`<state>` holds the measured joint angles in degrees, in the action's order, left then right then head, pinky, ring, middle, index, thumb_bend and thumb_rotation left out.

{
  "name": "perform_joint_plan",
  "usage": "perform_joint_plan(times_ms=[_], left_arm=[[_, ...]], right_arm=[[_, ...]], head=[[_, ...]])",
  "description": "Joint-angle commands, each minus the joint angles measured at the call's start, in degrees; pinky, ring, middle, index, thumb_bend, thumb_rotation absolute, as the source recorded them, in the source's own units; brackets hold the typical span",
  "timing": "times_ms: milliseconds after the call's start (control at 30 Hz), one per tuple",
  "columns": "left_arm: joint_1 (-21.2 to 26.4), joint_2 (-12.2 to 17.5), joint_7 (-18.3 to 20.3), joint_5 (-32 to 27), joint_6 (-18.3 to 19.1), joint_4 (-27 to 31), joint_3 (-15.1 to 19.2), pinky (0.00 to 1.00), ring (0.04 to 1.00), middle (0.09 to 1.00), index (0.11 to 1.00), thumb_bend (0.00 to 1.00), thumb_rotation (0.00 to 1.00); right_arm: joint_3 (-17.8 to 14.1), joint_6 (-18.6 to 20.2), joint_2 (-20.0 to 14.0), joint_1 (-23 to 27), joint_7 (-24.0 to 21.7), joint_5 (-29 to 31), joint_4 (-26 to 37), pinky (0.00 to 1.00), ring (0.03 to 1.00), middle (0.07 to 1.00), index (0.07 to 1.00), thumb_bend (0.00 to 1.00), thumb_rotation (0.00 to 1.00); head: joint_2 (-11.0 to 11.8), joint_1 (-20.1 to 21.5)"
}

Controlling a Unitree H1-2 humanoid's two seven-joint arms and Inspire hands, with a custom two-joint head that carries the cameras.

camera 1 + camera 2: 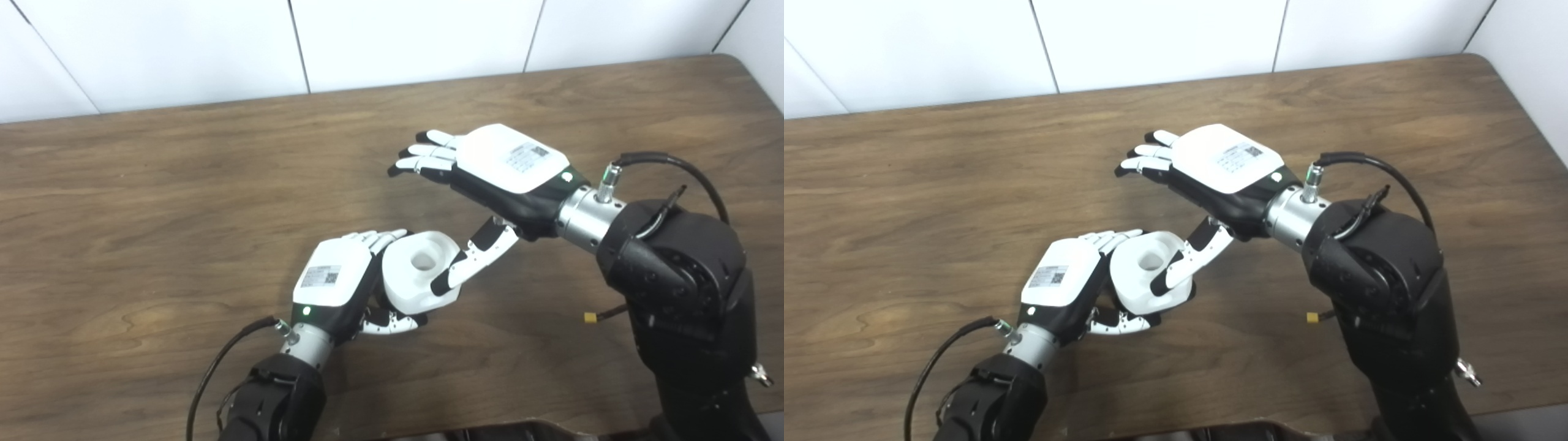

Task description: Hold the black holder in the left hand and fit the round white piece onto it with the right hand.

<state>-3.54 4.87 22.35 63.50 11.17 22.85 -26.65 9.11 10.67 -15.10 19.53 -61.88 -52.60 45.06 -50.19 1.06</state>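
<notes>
Here the round white piece (pixel 421 269) is seen standing on the wooden desk (pixel 184 202) at the left robot hand (pixel 343 282), whose fingers are curled round its far side with the thumb tucked along its near side — the black holder itself cannot be made out, being presumably hidden under the piece or inside the palm. The right robot hand (pixel 496 171) is spread flat, palm down, holding nothing; only its thumb (pixel 471 257) reaches down and appears to touch the piece's near rim. The piece is judged to be a rigid, light plastic moulding with a smooth, glossy skin, so it is likely to be slippery but not fragile. It has a central hole (pixel 424 261) and thick rounded walls, and it would best be taken across its outer rim by opposing thumb and fingers, the hole being left clear — a hold on the curved shoulders alone might be expected to slide off.
</notes>
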Motion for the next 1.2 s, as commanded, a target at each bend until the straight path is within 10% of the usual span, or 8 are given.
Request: perform_joint_plan(times_ms=[0, 500, 1167], left_arm=[[-1.48, 0.22, 5.06, 0.20, 3.40, 0.66, 0.65, 0.87, 0.891, 0.871, 0.874, 0.84, 0.23], [-0.62, 0.68, 14.70, -0.22, 6.50, 6.36, 4.21, 0.85, 0.891, 0.882, 0.896, 0.92, 0.24], [-1.66, 6.83, 16.14, -6.55, 6.22, 10.25, 13.72, 0.82, 0.892, 0.900, 0.934, 0.93, 0.26]], right_arm=[[-0.36, 0.17, -0.86, 2.02, 1.44, 0.27, 0.42, 0.90, 0.982, 0.927, 0.883, 1.00, 0.57], [-0.19, -0.02, -1.92, 2.00, 3.21, 0.76, -1.04, 0.89, 0.971, 0.920, 0.897, 1.00, 0.54], [-1.71, 0.72, -4.54, 0.80, 4.54, 3.38, -1.53, 0.89, 0.986, 0.929, 0.915, 1.00, 0.59]], head=[[0.00, -0.07], [0.72, -1.60], [1.28, -3.32]])
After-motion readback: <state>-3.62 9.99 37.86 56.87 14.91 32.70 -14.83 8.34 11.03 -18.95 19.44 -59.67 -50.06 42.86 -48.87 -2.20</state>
